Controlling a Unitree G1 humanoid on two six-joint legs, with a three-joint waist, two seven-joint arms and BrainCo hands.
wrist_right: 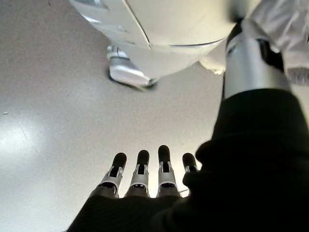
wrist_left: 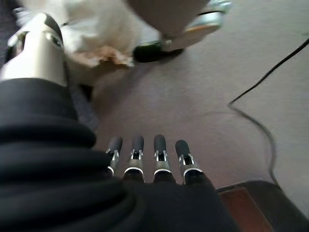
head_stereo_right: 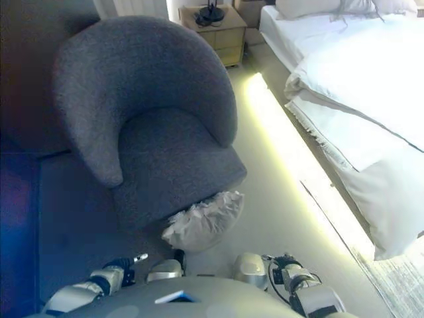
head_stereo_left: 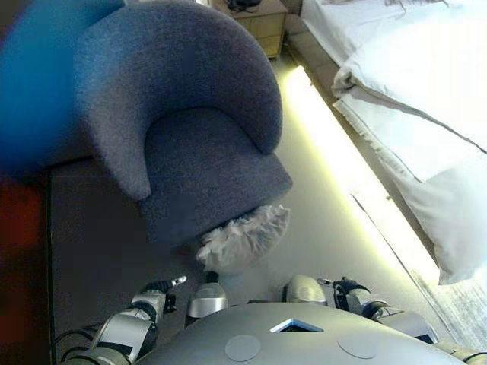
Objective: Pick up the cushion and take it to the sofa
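Cushion (head_stereo_left: 243, 237) on floor against grey armchair (head_stereo_left: 183, 122), bed (head_stereo_left: 411, 91) alongside.

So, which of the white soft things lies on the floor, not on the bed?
The ruffled white cushion, on the floor against the front of the grey armchair. The other white pillows and the duvet are up on the bed.
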